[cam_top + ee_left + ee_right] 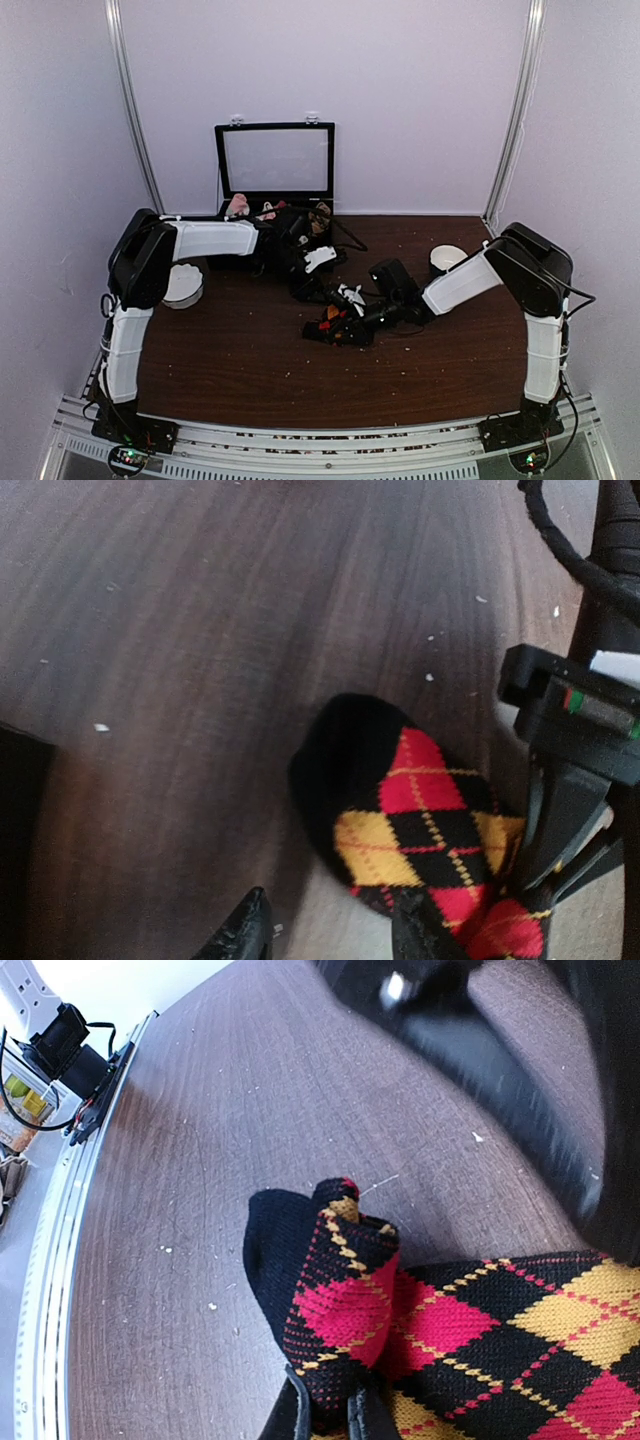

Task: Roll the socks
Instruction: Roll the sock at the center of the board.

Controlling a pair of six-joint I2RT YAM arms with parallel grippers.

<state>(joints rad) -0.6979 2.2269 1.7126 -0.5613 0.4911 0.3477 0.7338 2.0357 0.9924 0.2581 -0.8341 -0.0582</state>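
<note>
On the table (230,350), broad wood showing toward its near edge, the sock (420,820) lies at mid-table, its folded end pinched by the right gripper (327,1412), while the left gripper (330,932) hovers with fingers apart, one over its edge
</note>
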